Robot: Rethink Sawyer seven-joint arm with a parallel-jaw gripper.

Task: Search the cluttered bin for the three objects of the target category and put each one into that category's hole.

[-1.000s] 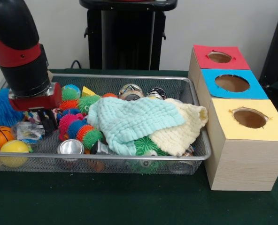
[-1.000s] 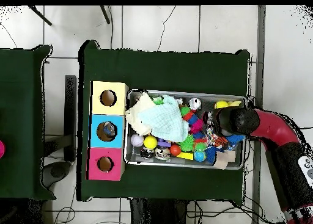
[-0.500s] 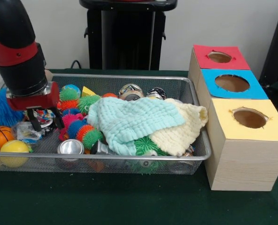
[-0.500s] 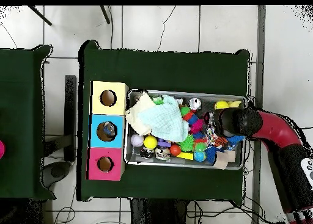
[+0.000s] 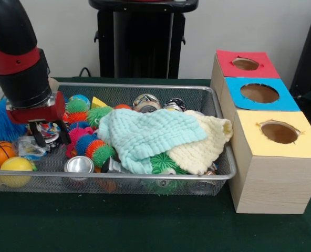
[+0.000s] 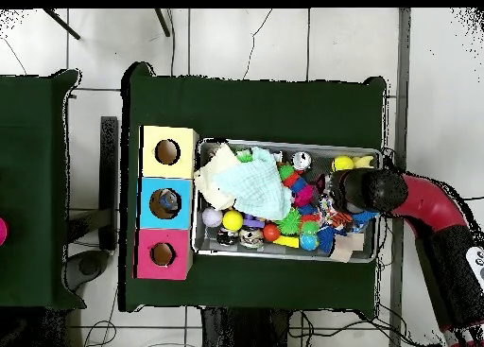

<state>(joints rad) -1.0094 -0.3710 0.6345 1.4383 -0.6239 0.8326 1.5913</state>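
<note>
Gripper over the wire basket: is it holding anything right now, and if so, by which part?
Nothing is held. The gripper hangs open just above the toys at one end of the cluttered bin, with no object between its fingers.

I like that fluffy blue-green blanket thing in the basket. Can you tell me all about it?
The mint cloth looks soft, knitted and bumpy. It lies crumpled and spread over the toys in the wire bin, partly covering a cream cloth beside it. A green spiky ball peeks out under its front edge. Nothing grips it.
</note>
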